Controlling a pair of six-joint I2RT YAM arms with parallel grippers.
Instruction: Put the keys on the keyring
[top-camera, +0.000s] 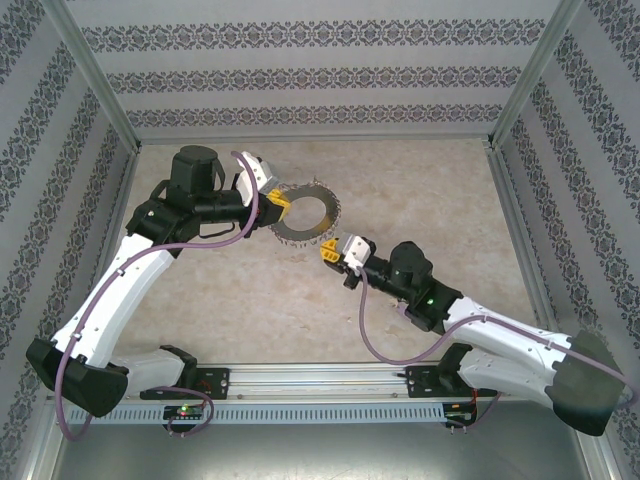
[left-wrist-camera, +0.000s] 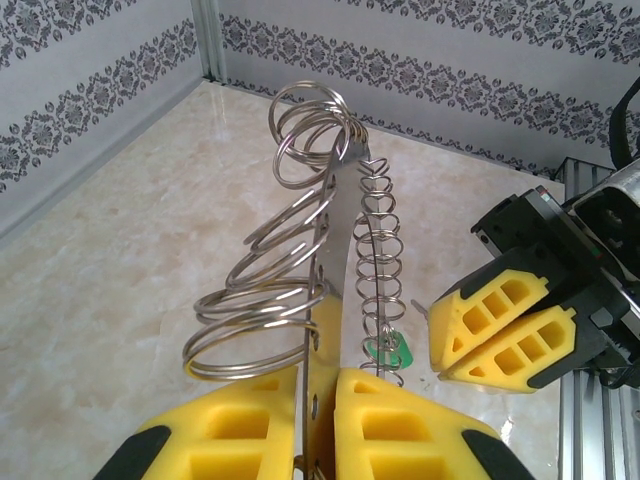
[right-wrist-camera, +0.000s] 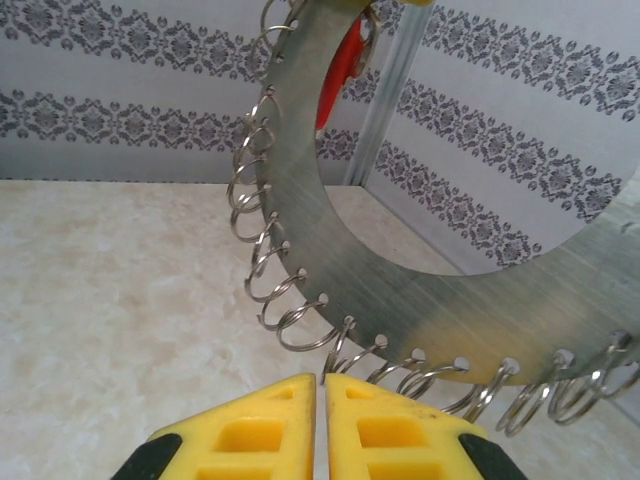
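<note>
The left hand (left-wrist-camera: 318, 392) grasps the keyring (left-wrist-camera: 338, 230) by its rim, up on edge over the desk (left-wrist-camera: 120, 250), so the slightly open right hand (right-wrist-camera: 320, 385) reaches a bottom wire loop (right-wrist-camera: 340, 345). A red key tag (right-wrist-camera: 345, 65) and a green key tag (left-wrist-camera: 386, 352) hang on it.

Keyring (right-wrist-camera: 420, 260) cropped at top and right edges — red tag half hidden behind the rim.
</note>
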